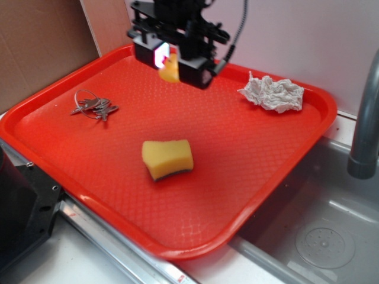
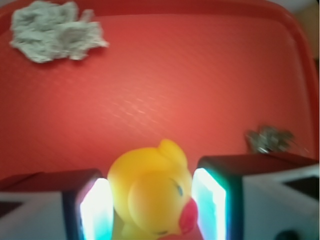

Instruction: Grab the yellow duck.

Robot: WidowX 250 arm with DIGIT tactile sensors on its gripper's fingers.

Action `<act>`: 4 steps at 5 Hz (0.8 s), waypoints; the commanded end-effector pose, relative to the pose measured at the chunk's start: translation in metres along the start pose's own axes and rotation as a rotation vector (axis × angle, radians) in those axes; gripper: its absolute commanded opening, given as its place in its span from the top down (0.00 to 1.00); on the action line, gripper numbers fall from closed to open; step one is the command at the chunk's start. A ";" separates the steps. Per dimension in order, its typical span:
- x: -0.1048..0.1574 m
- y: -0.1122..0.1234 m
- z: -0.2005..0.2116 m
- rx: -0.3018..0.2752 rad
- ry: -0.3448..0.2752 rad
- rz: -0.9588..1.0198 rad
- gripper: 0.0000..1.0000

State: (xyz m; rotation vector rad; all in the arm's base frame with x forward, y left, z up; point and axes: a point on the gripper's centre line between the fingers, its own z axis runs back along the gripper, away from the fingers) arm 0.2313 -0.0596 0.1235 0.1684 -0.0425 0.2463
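Duck between claw pads

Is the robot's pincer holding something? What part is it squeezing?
The yellow duck sits between the pincer's pads, which flank its body. They are squeezing it.

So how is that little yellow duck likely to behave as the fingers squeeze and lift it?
The yellow duck looks glossy and rounded, so it may slip or pop out from between the flat pads. It is small and probably hollow, so likely light. It sits between the gripper fingers, and its soft-looking body may give slightly.
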 end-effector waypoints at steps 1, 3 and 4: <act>-0.027 0.054 0.041 -0.061 -0.032 0.166 1.00; -0.037 0.082 0.047 -0.126 -0.026 0.282 1.00; -0.034 0.079 0.045 -0.134 -0.031 0.264 1.00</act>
